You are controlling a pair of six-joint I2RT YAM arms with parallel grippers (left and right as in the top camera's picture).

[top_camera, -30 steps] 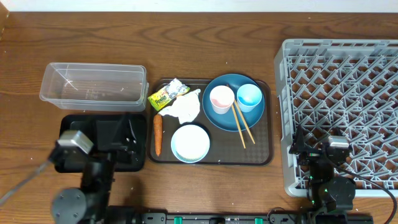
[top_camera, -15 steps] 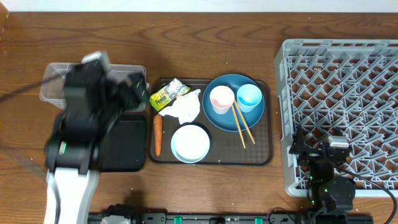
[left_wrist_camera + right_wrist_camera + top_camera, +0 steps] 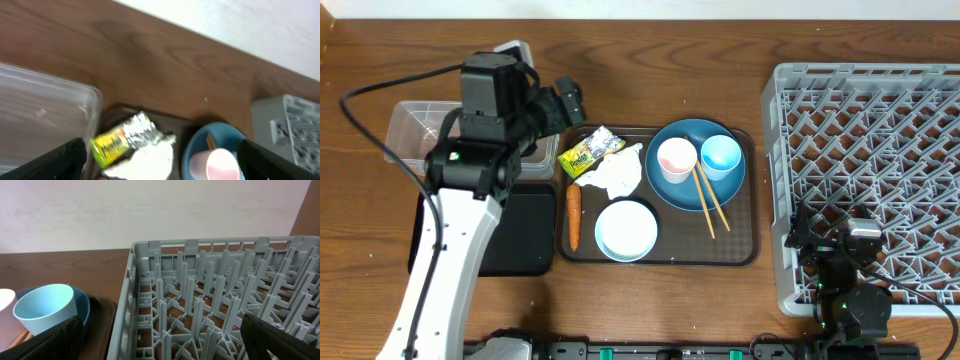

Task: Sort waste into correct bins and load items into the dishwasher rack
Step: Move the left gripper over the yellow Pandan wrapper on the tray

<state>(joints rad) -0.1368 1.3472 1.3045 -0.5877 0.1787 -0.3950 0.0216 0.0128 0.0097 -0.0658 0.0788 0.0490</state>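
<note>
Brown serving tray [image 3: 740, 245] on the tabletop [image 3: 650, 60] carries snack wrapper [image 3: 590, 153], tissue [image 3: 617, 176] and carrot [image 3: 573, 217] on its left, then white bowl [image 3: 626, 229] and blue plate [image 3: 680, 195] with pink cup [image 3: 676, 160], light blue cup [image 3: 721, 156] and chopsticks [image 3: 707, 200]. Left fingers [image 3: 57, 159], spread wide, hang over the right end of the clear tub [image 3: 415, 140], that arm lying across the black tray [image 3: 525, 235] nearer. Right fingers [image 3: 45, 340], also wide, sit at the near-left corner of the grey rack [image 3: 880, 110].

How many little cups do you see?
2. The pink cup and the light blue cup stand side by side on the blue plate, the light blue one nearer the dishwasher rack. No other cup shows anywhere.
</note>
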